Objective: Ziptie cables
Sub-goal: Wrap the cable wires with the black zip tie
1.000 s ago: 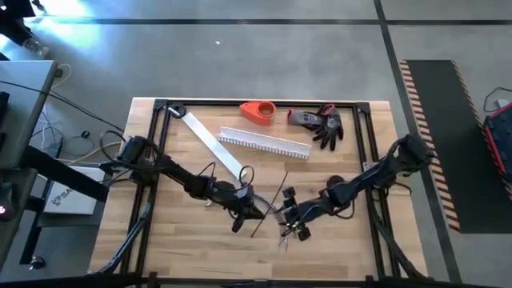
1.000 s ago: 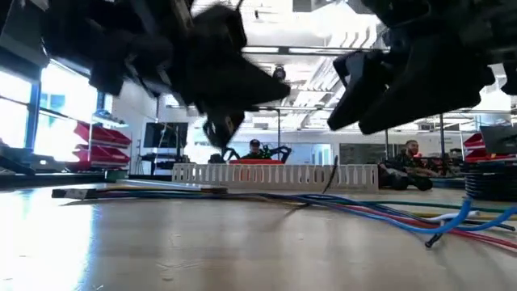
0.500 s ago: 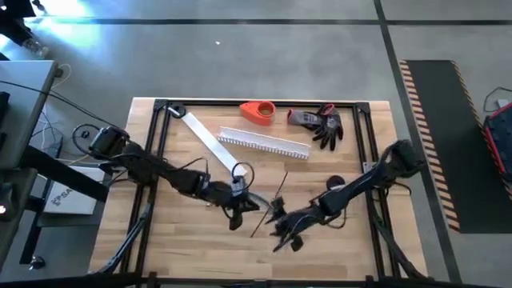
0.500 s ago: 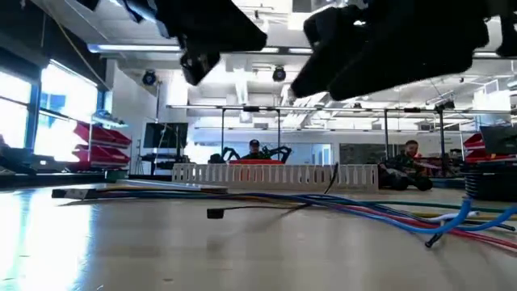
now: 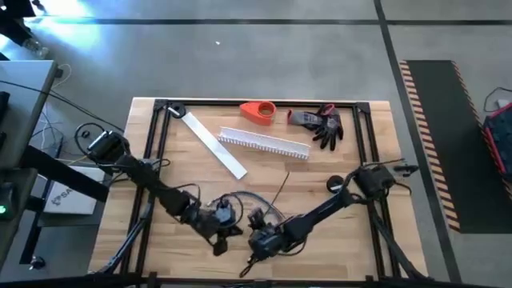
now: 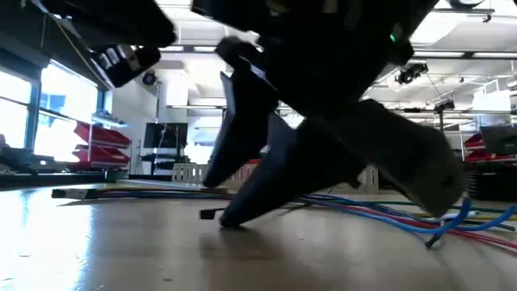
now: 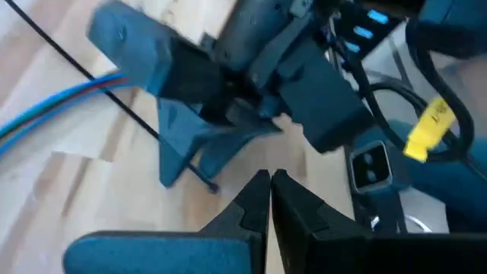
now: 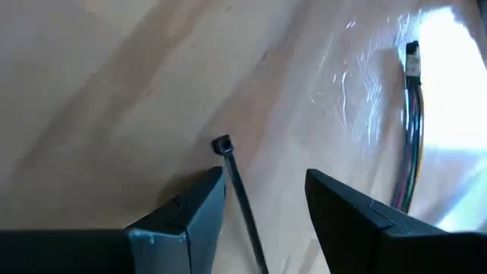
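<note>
The right claw [image 8: 262,202] has come down with fingers apart over the ziptie [image 8: 237,186]; the left claw [image 7: 270,199] is clenched empty.

Bystanders at the far edge of my wooden table [image 5: 352,240]

Orange tape dispenser [image 5: 258,111], grey-black work gloves [image 5: 320,122], white comb-toothed plastic channel [image 5: 264,143], flat white strip [image 5: 213,144] beside it.

Left arm: runs from the high view's left edge down to lower centre; left gripper [image 5: 218,240] fingers pressed together, tips touching.
Right arm: stretched from right of frame to lower centre; right gripper [image 5: 254,254] fingers parted, low over the tabletop.
</note>
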